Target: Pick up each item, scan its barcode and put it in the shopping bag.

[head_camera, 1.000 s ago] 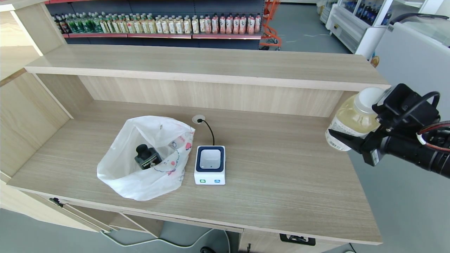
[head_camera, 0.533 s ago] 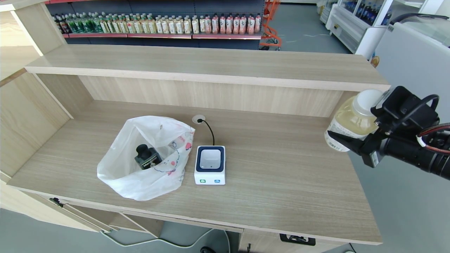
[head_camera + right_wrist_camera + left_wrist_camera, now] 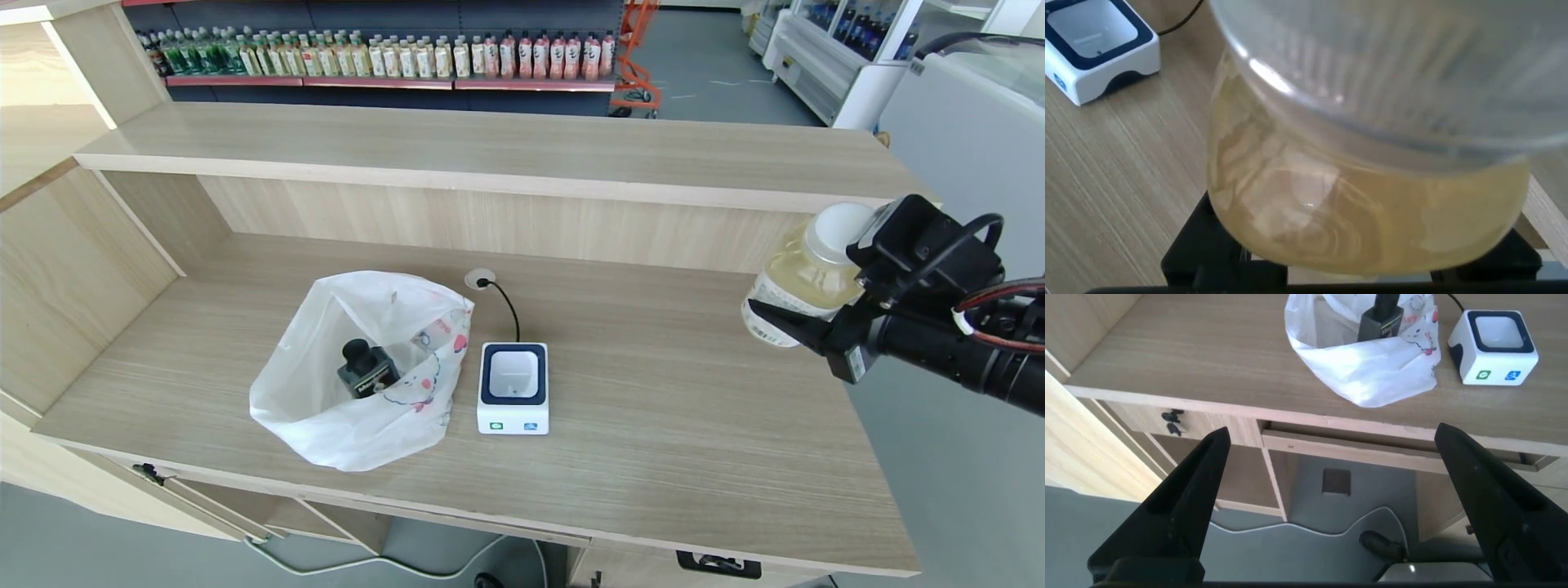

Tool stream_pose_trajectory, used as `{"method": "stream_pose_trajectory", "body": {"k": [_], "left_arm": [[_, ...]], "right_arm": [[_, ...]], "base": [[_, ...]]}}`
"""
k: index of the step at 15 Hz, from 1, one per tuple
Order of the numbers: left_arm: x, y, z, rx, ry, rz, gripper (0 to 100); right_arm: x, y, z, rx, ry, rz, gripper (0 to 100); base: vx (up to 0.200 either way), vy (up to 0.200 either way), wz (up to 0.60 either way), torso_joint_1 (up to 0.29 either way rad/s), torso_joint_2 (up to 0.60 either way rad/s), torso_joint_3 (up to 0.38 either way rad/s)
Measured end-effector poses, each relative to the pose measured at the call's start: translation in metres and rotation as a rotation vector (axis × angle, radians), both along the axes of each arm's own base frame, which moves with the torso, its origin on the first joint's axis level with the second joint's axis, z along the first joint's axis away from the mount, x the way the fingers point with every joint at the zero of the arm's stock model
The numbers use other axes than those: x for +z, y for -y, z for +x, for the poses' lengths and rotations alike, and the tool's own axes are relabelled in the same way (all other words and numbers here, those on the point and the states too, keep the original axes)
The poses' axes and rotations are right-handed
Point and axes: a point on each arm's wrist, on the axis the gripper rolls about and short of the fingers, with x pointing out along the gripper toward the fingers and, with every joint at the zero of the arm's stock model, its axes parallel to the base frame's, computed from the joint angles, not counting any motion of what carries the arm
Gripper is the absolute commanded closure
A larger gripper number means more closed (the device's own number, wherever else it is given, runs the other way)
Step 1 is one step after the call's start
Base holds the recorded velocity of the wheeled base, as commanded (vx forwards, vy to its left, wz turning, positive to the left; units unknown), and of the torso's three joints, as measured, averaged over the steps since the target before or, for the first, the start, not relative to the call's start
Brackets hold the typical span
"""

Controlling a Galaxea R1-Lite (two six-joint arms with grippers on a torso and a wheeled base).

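counter (image 3: 653, 457): bag and scanner sit on it, just beside each other.
shopping bag (image 3: 343, 425): mouth open, one dark item (image 3: 367, 369) inside.
right gripper (image 3: 788, 304): clamped on the juice bottle (image 3: 796, 278), held up at the counter's right end, well apart from the scanner (image 3: 513, 388).
left gripper (image 3: 1327, 514): fingers spread wide, nothing in them, out in front of the counter.
progress: I judge one item bagged; this bottle needs its scan, then the bag.
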Motion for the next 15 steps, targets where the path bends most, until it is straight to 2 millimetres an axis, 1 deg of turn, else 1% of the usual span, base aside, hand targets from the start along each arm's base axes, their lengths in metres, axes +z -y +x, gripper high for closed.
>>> {"method": "stream_pose_trajectory", "body": {"k": [3, 5, 7, 11, 12, 15], "left_arm": [[0.0, 0.0, 0.0, 0.001, 0.0, 0.001, 0], [0.0, 0.0, 0.0, 0.001, 0.0, 0.001, 0], [0.0, 0.0, 0.0, 0.001, 0.0, 0.001, 0], [0.0, 0.0, 0.0, 0.0, -0.001, 0.0, 0], [0.0, 0.0, 0.0, 0.001, 0.0, 0.0, 0], [0.0, 0.0, 0.0, 0.001, 0.0, 0.0, 0]], "right_arm": [[0.001, -0.007, 0.011, 0.051, 0.047, 0.018, 100], [-0.004, -0.012, 0.022, 0.104, 0.073, 0.026, 100], [-0.013, -0.018, 0.036, 0.159, 0.088, 0.031, 100], [-0.035, -0.028, 0.066, 0.292, 0.163, 0.045, 100], [-0.041, -0.025, 0.073, 0.312, 0.195, 0.047, 100], [-0.068, -0.02, 0.088, 0.367, 0.181, 0.037, 100]], "base": [[0.0, 0.2, 0.0, 0.002, 0.0, 0.005], [0.0, 0.2, 0.0, -0.002, 0.0, 0.002], [0.0, 0.2, 0.0, 0.005, 0.0, 0.007], [0.0, 0.0, 0.0, 0.0, 0.0, 0.0], [0.0, 0.0, 0.0, 0.0, 0.0, 0.0], [0.0, 0.0, 0.0, 0.0, 0.0, 0.0]]}}
